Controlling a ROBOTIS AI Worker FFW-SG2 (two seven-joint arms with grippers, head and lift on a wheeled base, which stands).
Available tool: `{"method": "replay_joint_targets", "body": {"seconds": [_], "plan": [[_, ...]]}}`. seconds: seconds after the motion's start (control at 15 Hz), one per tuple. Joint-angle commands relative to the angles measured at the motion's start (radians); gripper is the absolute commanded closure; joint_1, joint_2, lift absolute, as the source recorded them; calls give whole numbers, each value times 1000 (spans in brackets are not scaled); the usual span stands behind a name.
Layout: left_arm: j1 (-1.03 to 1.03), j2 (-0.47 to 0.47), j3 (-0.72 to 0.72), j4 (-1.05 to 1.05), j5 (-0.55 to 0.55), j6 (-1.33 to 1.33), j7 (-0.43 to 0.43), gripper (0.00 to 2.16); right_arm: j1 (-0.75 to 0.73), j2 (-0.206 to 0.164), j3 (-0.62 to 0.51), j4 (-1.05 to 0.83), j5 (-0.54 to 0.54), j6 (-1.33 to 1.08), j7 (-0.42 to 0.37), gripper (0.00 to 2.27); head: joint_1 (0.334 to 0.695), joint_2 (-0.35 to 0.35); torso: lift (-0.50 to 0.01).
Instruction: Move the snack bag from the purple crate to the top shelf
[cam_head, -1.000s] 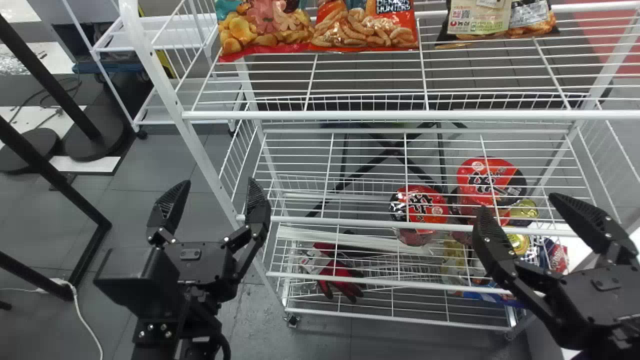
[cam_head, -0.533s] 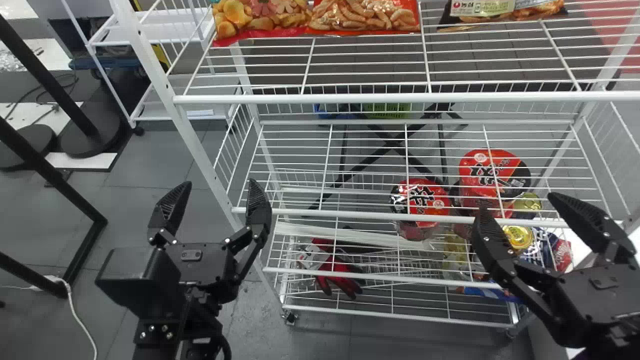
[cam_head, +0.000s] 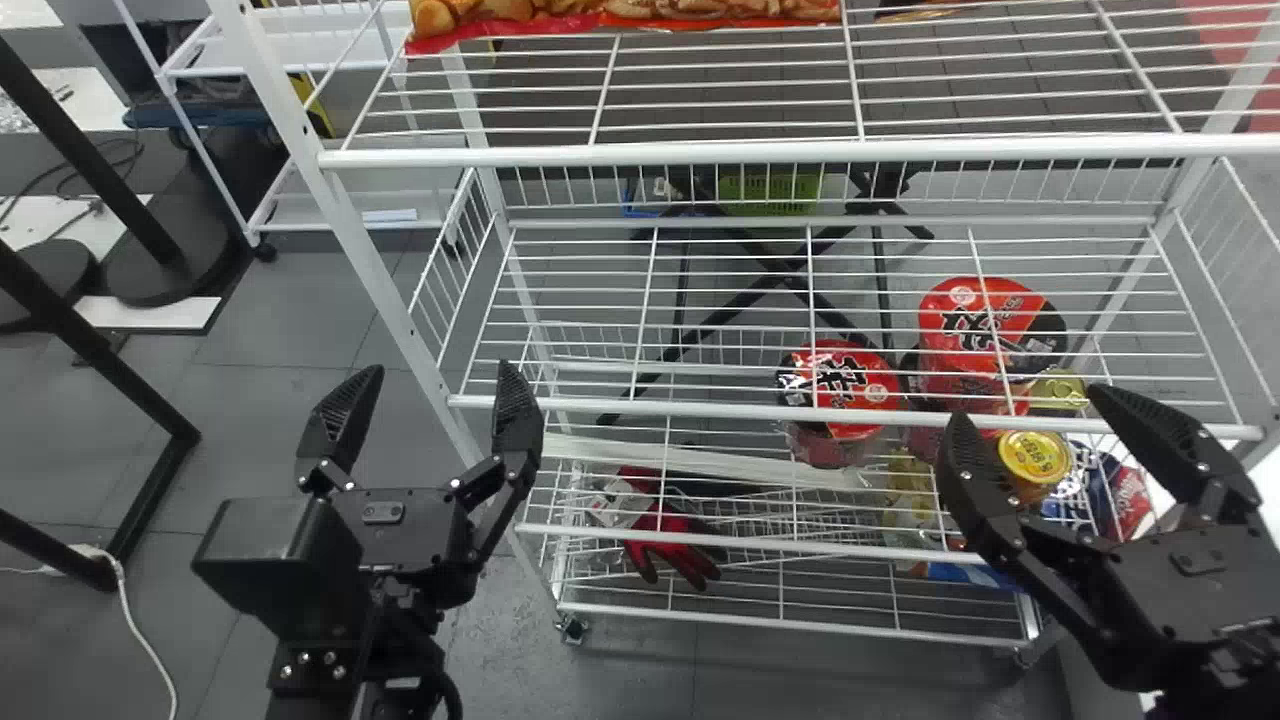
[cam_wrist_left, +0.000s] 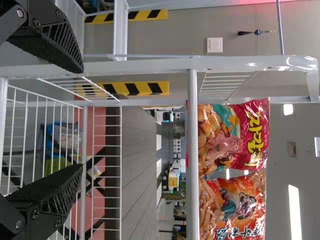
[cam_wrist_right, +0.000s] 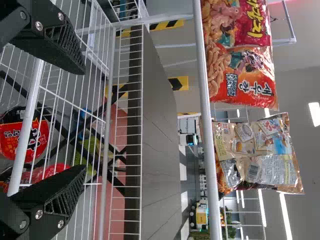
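Top shelf: three snack bags upright, tops up; can't tell which is the task's.
Long axes: roughly vertical.
Facing robot: picture fronts of pink-red bag and orange bag; barcoded back of brown bag.
Left pincer: spread.
Right pincer: spread, too.

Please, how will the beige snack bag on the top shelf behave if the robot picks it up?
The beige snack bag would probably bend and feel floppy, because its film looks creased. The film also shines, so it could be slippery if held loosely.
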Motion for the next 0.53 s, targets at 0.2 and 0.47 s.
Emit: {"method": "replay_joint_targets", "body": {"seconds": [0.2, 0.47], "plan": [[0, 0, 0, 1, 0, 0, 0, 161, 0, 0, -3, 0, -1, 1, 0, 164, 695, 129, -334], [0, 0, -6, 5, 0, 0, 0, 161, 0, 0, -6, 0, -8, 1, 0, 164, 695, 128, -351]]}}
